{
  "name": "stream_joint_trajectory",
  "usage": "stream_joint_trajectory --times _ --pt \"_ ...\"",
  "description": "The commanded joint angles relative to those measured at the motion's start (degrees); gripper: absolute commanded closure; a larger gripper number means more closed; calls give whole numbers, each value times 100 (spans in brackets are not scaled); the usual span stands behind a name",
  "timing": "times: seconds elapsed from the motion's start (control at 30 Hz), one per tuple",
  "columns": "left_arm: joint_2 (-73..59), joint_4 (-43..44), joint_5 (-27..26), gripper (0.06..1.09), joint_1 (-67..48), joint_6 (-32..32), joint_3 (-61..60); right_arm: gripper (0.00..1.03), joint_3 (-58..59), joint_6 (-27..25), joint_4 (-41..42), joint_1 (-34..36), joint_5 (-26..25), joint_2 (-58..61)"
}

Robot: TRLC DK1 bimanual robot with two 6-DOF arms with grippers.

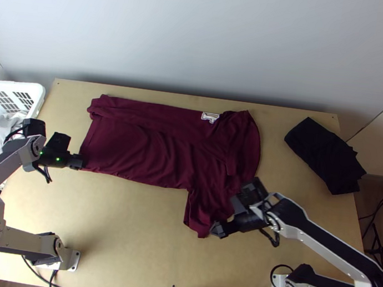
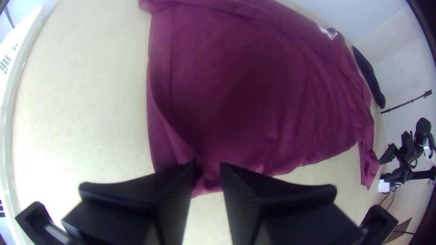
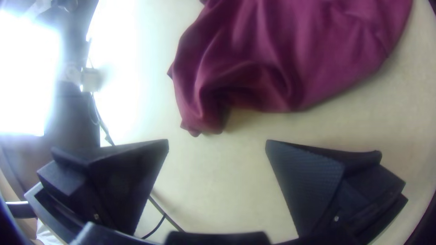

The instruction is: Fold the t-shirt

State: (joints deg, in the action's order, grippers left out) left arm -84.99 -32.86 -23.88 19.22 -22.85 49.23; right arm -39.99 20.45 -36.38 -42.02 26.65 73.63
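From top, my L gripper point(image 1: 81, 162) at shirt point(image 1: 146, 143), R gripper point(image 1: 226, 214) nr sleeve point(image 1: 199, 214), wrist cams add L jaws slightly apart w/ shirt between, R wide, empty

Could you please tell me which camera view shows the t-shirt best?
The top view, since it takes in the t-shirt from hem to sleeve. The left wrist view shows hem and body closely; the right wrist view, a rumpled part near the open right pincer.
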Motion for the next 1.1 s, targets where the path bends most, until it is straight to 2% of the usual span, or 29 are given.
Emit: stream_joint_trajectory --times 0.0,0.17,0.5,0.67,0.7,0.73,0.77,0.83,0.87,1.07 --pt "-44 131 -117 105 -50 158 -19 6 79 205 536 -377 42 600" --pt "-44 210 -117 105 -33 149 -81 6 105 232 738 -254 24 627" --pt "-44 254 -117 105 -50 88 -72 6 211 -129 711 660 24 556" --pt "-88 395 -117 105 -77 88 -107 8 149 -234 755 889 24 662" --pt "-105 430 -117 105 -85 88 -124 15 114 -225 755 889 24 697" --pt "-114 474 -117 105 -94 88 -160 27 79 -208 834 871 -38 706" --pt "-123 526 -117 105 -112 88 -177 47 61 -208 922 836 -143 706" --pt "-132 553 -117 105 -147 88 -204 96 26 -252 1274 695 -205 741" --pt "-123 562 -117 105 -156 88 -221 100 0 -252 1300 651 -248 776" --pt "-114 570 -108 105 -112 53 -256 100 8 -322 1283 519 -565 750"
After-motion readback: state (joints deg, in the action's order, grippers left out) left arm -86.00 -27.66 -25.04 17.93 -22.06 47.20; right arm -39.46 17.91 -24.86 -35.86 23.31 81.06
